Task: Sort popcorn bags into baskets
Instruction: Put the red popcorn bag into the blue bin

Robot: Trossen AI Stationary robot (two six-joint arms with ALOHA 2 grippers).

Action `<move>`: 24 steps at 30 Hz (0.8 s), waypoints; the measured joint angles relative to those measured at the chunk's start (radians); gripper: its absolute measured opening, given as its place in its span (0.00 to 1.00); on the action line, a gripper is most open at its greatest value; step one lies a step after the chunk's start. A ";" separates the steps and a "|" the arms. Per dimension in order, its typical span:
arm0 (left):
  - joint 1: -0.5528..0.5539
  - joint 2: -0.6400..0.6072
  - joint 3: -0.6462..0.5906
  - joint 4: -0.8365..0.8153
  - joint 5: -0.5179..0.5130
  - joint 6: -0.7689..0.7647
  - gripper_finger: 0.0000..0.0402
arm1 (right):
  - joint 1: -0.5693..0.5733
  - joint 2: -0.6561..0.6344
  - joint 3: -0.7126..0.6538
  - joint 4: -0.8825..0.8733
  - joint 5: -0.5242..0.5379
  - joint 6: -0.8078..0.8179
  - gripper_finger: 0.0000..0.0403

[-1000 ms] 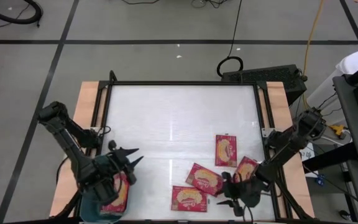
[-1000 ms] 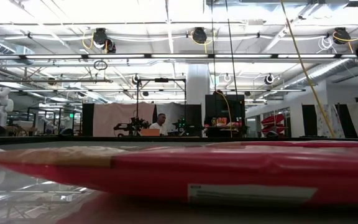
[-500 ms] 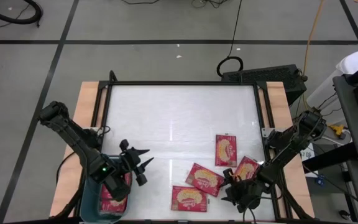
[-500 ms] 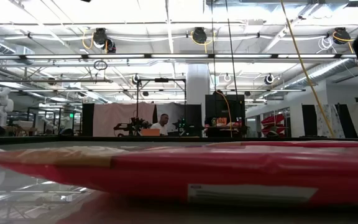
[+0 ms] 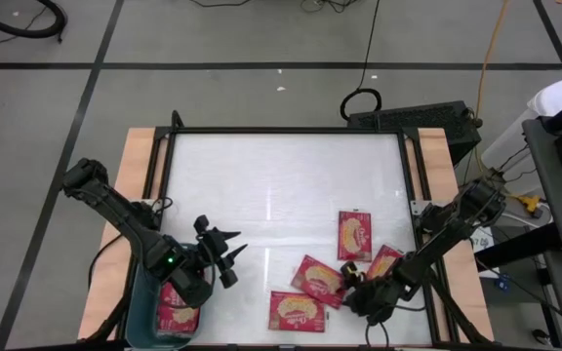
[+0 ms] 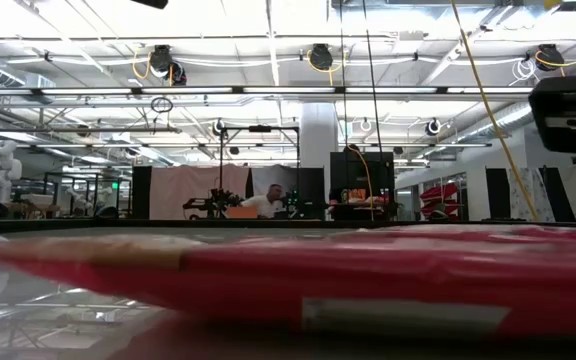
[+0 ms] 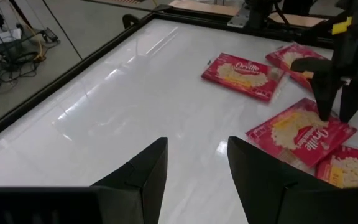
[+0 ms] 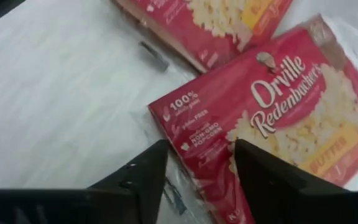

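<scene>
Hanging just past the teal basket point(image 5: 142, 310) at the table's near left corner, the left gripper point(image 5: 230, 255) has its two dark fingers point(image 7: 143, 175) parted with bare white tabletop point(image 5: 281, 185) showing between them; it holds nothing and touches nothing. Inside the basket lie red popcorn packets point(image 5: 177, 314), partly hidden under the arm, so their lie cannot be told.

Further right, toward the near edge, four packets are spread on the table. The nearest packet point(image 5: 295, 312) lies flat, picture side up, long axis running roughly along the table's near edge. Next to it, and overlapping it at one corner, the middle packet point(image 5: 320, 280) lies on a slant, its long axis diagonal. Beyond that, the upright packet point(image 5: 354, 235) has its long axis pointing straight away from the near edge. The fourth packet point(image 5: 386, 261) is tilted, partly under the right arm.

Low over the middle packet, the right gripper point(image 5: 351, 283) has its fingers point(image 8: 143, 176) spread apart, straddling the packet's corner in the wrist view. Whether the tips touch the wrapper cannot be told, and nothing is clamped.
</scene>
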 joint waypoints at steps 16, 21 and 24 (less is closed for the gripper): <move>0.026 0.000 0.000 0.046 -0.013 0.052 0.43 | -0.063 0.013 -0.005 0.286 0.185 -0.194 0.02; 0.055 0.005 -0.025 0.098 -0.038 0.042 0.43 | -0.087 -0.010 -0.005 0.383 0.319 -0.232 0.01; 0.063 0.008 -0.105 0.254 0.012 0.124 0.43 | -0.103 -0.033 -0.005 0.398 0.361 -0.235 0.00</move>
